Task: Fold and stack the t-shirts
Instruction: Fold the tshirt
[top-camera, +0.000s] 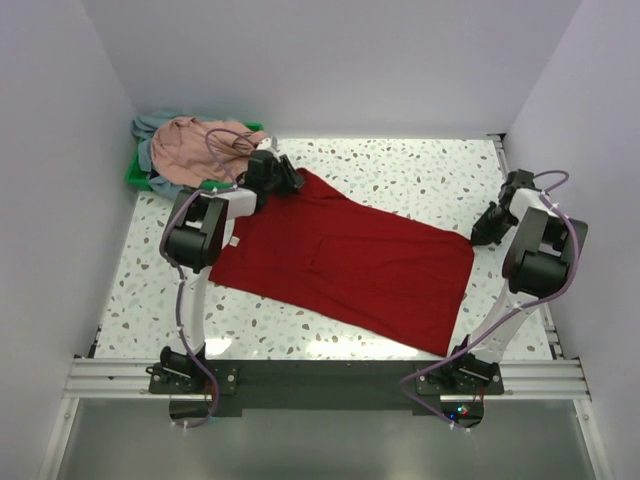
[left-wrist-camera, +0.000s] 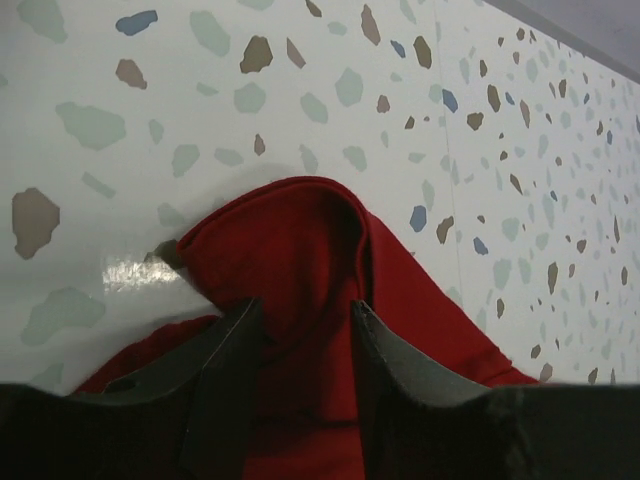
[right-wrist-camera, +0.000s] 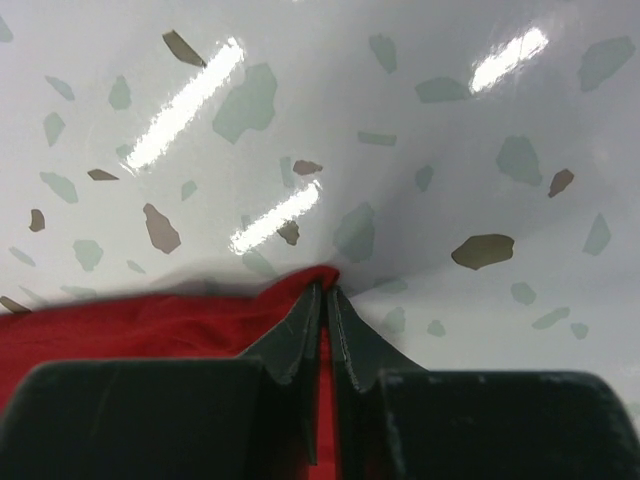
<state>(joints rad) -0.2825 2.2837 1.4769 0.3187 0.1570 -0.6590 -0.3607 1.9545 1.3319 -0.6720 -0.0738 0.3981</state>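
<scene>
The bright red t-shirt lies spread flat and slanted across the table. My left gripper is at its far left corner. In the left wrist view my left gripper has its jaws part open over a raised fold of the red t-shirt. My right gripper is at the shirt's right corner. In the right wrist view my right gripper is pinched shut on the tip of the red t-shirt. The dusty pink t-shirt lies crumpled on the grey-blue t-shirt at the back left.
A green tray under the pink and grey-blue shirts stands in the back left corner, close to my left arm. White walls close the table on the left, back and right. Speckled tabletop shows behind the red shirt.
</scene>
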